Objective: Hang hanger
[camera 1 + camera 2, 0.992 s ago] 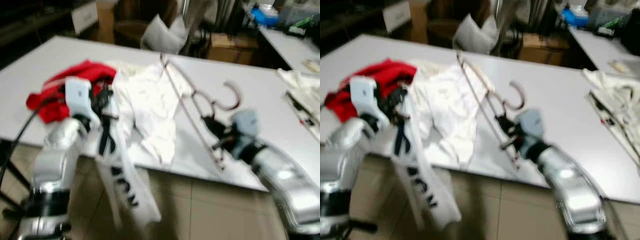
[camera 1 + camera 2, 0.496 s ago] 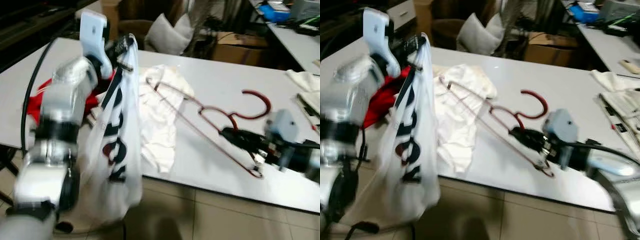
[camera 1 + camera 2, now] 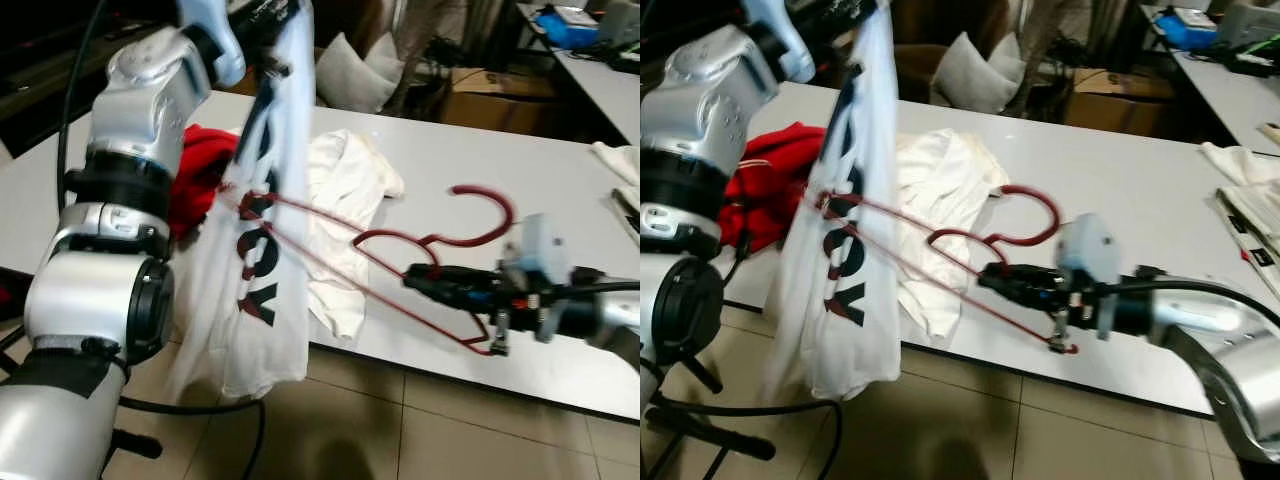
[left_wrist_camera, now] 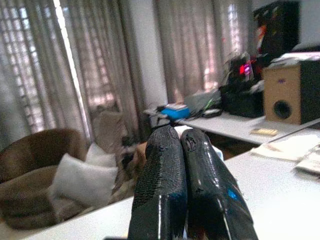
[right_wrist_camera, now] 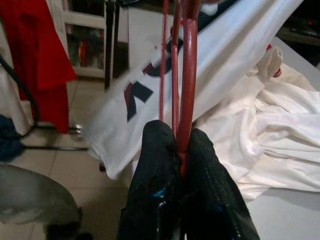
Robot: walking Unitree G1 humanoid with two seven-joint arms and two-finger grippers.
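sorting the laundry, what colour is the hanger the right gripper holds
Dark red: the hanger shows best in the right eye view, pinched in the right gripper.

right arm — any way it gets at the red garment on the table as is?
Probably not. The right tool is shut on the red hanger, so it is occupied, and the white shirt hanging from the left tool sits between it and the red garment at the table's far left.

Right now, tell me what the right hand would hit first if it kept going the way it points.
Probably the hanging white shirt. The right hand, shut on the red hanger, points toward it along the hanger, whose far end already reaches the fabric. Depth is uncertain.
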